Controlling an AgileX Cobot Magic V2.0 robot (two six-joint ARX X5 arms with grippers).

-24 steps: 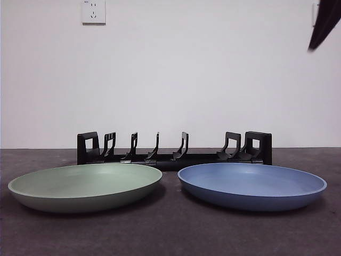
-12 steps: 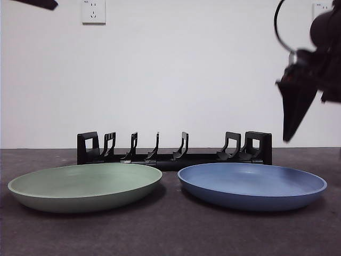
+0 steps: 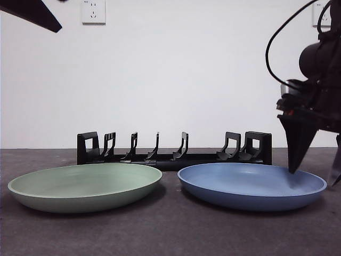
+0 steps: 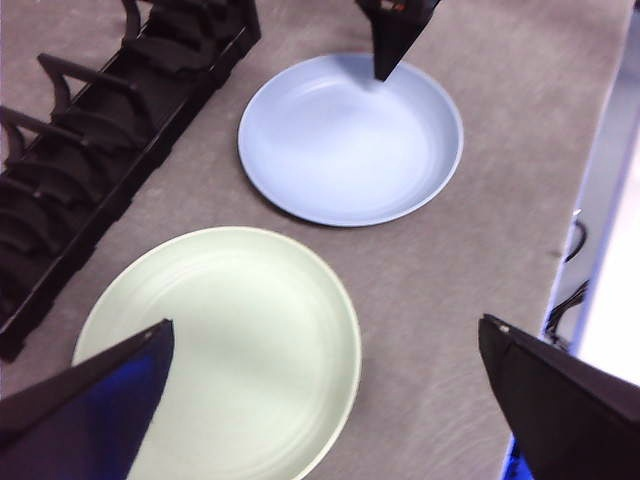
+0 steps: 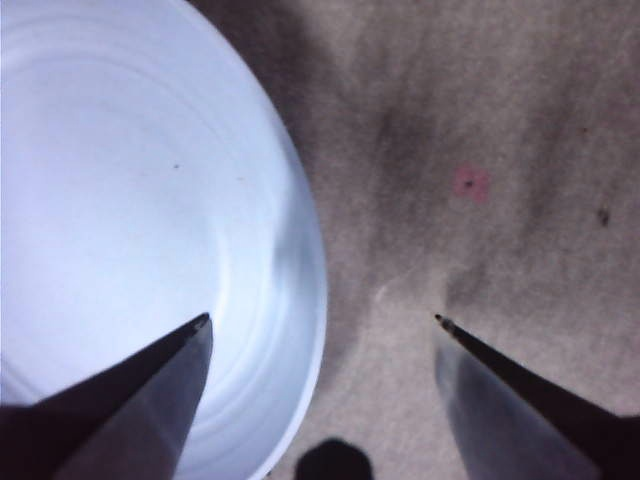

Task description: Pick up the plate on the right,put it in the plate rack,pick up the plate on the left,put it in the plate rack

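Two plates flat on table before plate rack [image 3: 175,147]; blue plate [image 3: 252,185] on right is my target, green plate [image 3: 85,185] waits on left. Blue one looks stiff, light, smooth, likely slippery; only rim offers hold. My right claw [image 5: 322,320] low, jaws apart, straddling its outer rim, one tip over dish, other over table. Left claw [image 4: 325,345] high above green plate, jaws apart

R hand [image 3: 314,173] low, jaws spread wide, tips pointing down. L hand [image 4: 325,335] raised high, jaws apart.
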